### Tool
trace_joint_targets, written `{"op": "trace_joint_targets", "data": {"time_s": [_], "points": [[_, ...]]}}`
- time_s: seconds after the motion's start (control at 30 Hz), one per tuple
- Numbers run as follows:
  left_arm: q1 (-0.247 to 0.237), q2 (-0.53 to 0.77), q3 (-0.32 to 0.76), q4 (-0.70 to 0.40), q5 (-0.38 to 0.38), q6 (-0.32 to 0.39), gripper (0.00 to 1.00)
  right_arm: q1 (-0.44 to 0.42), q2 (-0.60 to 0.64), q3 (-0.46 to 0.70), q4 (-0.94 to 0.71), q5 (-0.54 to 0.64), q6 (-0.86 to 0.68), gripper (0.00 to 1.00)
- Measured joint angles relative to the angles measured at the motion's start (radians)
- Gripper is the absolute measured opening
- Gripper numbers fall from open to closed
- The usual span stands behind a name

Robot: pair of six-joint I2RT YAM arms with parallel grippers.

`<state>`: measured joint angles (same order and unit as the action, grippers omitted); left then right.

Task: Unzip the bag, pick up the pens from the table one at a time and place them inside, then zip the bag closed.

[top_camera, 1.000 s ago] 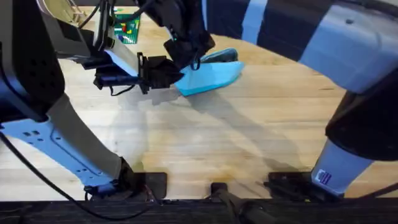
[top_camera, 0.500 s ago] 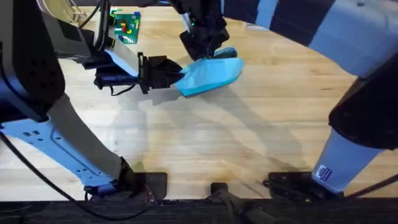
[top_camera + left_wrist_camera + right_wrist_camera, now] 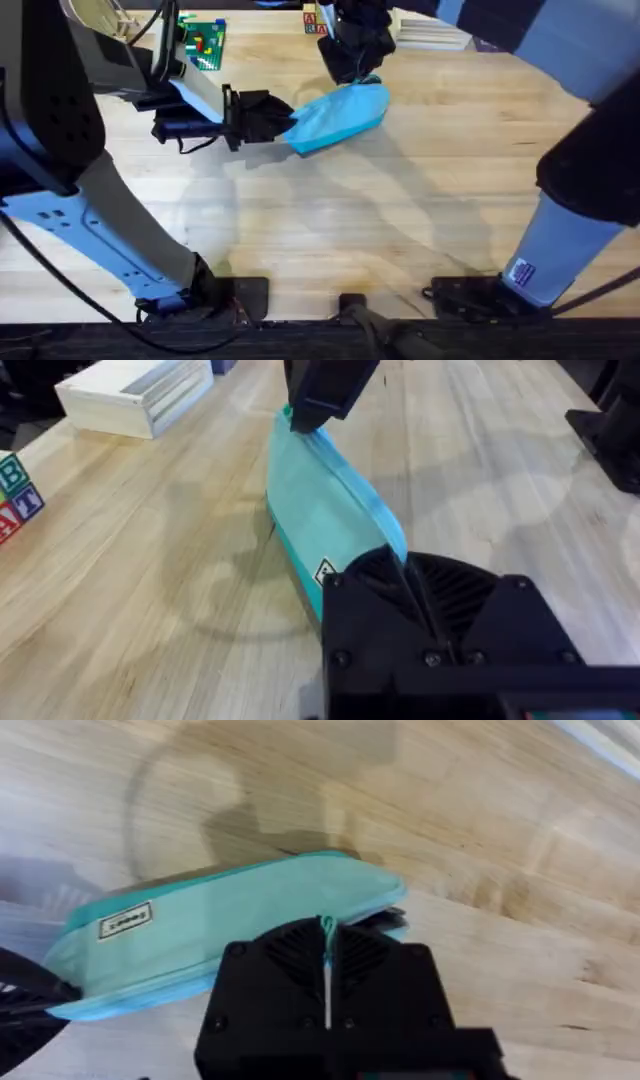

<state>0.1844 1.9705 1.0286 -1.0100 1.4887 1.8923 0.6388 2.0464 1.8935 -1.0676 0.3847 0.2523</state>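
Bag (image 3: 337,116) held above table (image 3: 400,220), small unreadable label, left hand pinching an end, right hand the zip pull

A robotics lab bench, by the look of it: two arms are bolted at the near edge of a light plank table (image 3: 330,220), cables trailing off their bases. Test props sit along the far side: lettered toy blocks (image 3: 15,500), a green board of coloured bricks (image 3: 203,43), a white box (image 3: 135,392)
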Motion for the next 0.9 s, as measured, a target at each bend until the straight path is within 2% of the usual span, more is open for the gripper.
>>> {"op": "trace_joint_targets", "data": {"time_s": [0.9], "points": [[-0.013,0.000,0.000,0.001,0.000,0.000,0.042,-0.164,0.000,0.001,-0.015,-0.076,-0.003,0.031]]}}
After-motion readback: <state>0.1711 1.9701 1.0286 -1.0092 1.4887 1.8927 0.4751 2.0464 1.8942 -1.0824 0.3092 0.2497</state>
